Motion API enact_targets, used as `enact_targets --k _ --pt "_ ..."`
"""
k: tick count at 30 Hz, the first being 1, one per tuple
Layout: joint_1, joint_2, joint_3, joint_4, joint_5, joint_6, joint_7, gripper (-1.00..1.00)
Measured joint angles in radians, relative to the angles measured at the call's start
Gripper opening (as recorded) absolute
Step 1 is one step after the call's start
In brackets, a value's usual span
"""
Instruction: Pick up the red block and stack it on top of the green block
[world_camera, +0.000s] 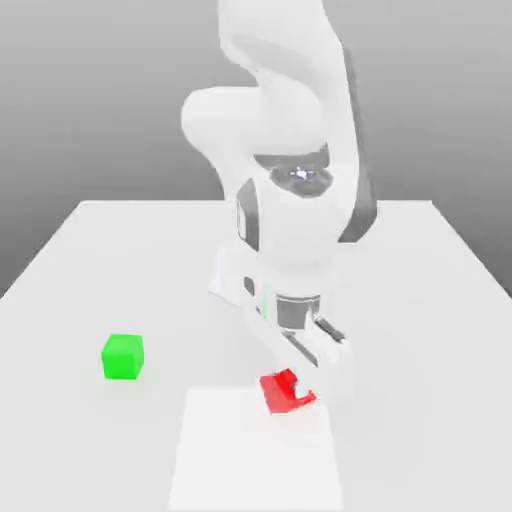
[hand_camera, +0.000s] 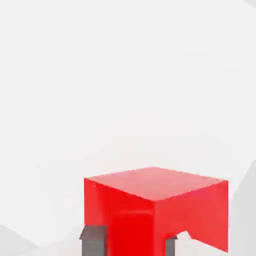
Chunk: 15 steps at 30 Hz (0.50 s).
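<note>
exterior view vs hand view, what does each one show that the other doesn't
Exterior view alone: the green block sitting apart on the white table, toward the exterior view's left, and the white arm reaching down over the table.

Hand view alone: a close look at the gripper's dark finger pads against the lower sides of the red block.

Both: the red block, with the gripper shut on it, and the pale tabletop around it.
</note>
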Motion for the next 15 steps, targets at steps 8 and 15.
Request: enact_targets --k 8,15 --pt "-0.124 -0.141 -0.128 -0.040 -0.022 -0.101 -0.172 -1.00" --pt "-0.275 -0.229 -0.289 -0.075 -0.089 -0.152 -0.353 -1.00"
